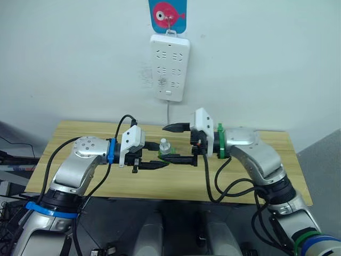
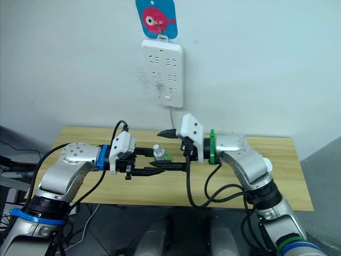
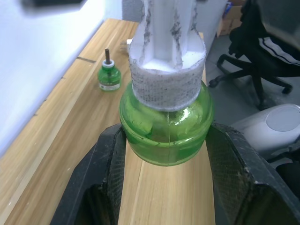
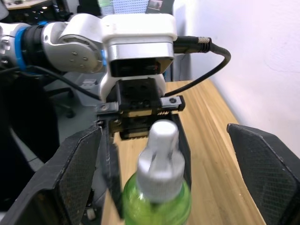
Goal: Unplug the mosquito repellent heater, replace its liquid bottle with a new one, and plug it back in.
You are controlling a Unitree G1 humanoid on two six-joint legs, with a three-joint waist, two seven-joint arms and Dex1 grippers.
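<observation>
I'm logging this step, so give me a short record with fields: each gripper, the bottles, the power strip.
left gripper: shut on green bottle with white cap
right gripper: open, fingers either side of that bottle's cap
second green bottle: upright on wooden table, wick exposed
power strip: hanging on wall above the table

A translucent green bottle (image 3: 166,131) with a white cap sits between black fingers (image 3: 101,173). A second green bottle (image 3: 108,77) stands on the pale wood-grain surface (image 3: 56,140). The power strip (image 1: 169,66) is white.
</observation>
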